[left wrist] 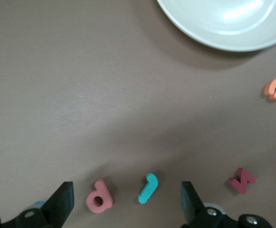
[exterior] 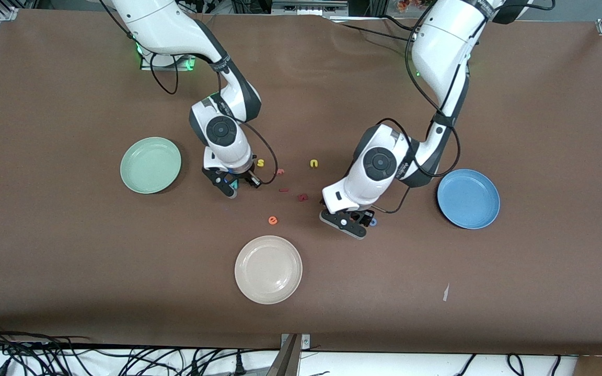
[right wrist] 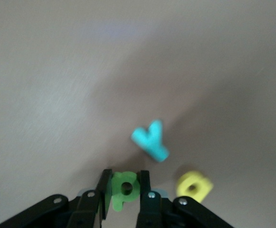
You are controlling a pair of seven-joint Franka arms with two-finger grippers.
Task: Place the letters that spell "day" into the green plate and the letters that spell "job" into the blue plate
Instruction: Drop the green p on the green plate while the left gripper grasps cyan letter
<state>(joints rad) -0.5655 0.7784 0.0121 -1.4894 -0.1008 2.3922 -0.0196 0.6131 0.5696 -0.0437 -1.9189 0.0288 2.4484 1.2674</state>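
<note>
My right gripper (right wrist: 125, 185) is shut on the green "a" (right wrist: 124, 189), low at the table. The teal "y" (right wrist: 151, 141) and yellow "d" (right wrist: 193, 185) lie just beside it. In the front view this gripper (exterior: 229, 184) is beside the green plate (exterior: 150, 165), which holds nothing. My left gripper (left wrist: 126, 195) is open and low over the table, with the pink "b" (left wrist: 99, 197) and teal "j" (left wrist: 148, 188) lying between its fingers, touching neither. The blue "o" (exterior: 373, 222) peeks out beside that gripper (exterior: 356, 223). The blue plate (exterior: 468, 198) is bare.
A cream plate (exterior: 268, 269) lies nearer the front camera. Between the arms are scattered a yellow "s" (exterior: 261, 163), a yellow "u" (exterior: 314, 163), a pink "f" (exterior: 280, 171), an orange "e" (exterior: 273, 220) and dark red letters (exterior: 302, 197).
</note>
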